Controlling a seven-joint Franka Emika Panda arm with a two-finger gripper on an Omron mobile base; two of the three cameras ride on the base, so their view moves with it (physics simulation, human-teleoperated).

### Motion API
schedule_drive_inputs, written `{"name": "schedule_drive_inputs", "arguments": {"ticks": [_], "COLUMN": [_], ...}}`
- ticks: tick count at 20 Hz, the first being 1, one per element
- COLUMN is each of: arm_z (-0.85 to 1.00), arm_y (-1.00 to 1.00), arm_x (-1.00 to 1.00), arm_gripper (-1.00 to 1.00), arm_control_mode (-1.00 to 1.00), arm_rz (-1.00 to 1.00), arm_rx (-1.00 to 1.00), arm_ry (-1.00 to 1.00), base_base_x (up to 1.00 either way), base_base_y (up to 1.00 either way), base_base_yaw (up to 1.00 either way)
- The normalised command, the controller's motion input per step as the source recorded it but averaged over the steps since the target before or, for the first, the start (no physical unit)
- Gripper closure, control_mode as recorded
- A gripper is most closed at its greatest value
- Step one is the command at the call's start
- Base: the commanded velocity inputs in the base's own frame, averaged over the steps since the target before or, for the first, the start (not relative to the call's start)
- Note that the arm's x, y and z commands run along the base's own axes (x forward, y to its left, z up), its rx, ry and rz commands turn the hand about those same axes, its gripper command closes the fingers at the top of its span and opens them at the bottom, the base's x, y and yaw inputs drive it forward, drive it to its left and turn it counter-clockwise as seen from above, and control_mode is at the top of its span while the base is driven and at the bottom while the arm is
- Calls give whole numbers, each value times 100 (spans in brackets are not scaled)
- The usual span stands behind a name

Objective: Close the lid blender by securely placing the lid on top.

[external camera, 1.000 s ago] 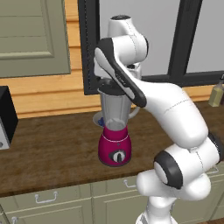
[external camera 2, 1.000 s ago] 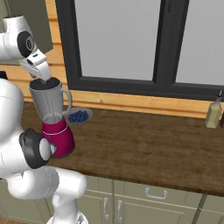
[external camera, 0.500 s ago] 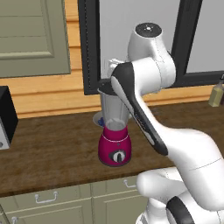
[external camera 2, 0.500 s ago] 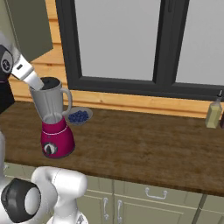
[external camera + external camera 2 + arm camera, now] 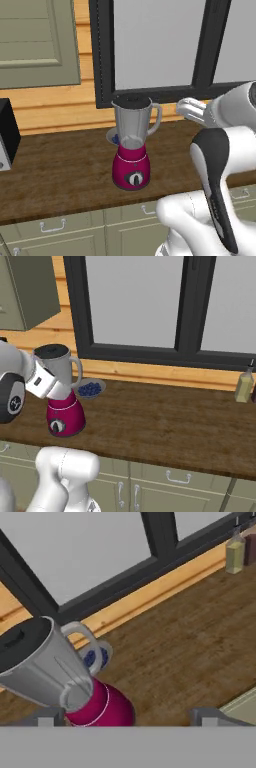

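Claw spread wide at the bottom of the hand view, holding nothing, one grey fingertip low left and the other low right. Blender up and left of the claw there, its magenta base just beside the left fingertip, apart from both tips. Lid seated in the jar's rim at the far left, well off the claw.

Blender's long axis upright on the counter in both base views: magenta base with black dial down, clear grey jar up, lid flat on top facing the ceiling. Leaning toward the upper left in the hand view, from the camera's own roll. Jar handle toward the right of the frame in the left base view.

Left base view: blender at centre frame, a black boxy appliance at the left edge, cabinet drawers below the wooden counter.

Right base view: blender at the left, lid on it, partly behind the white arm; a pale dish of blueberries just right of the jar; an oil bottle at the far right by the window sill. Same bottle at the upper right of the hand view, a darker bottle beside it.
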Motion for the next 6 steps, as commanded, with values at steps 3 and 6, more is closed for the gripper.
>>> {"name": "schedule_drive_inputs", "arguments": {"ticks": [3,6], "arm_z": [0,28], "arm_y": [-92,-81], "arm_x": [-100,-100], "arm_gripper": [-100,-100], "arm_control_mode": [-100,-100], "arm_rz": [0,-3], "arm_rx": [1,11], "arm_ry": [-10,-18], "base_base_x": [0,0], "base_base_y": [0,0], "base_base_yaw": [0,0]}}
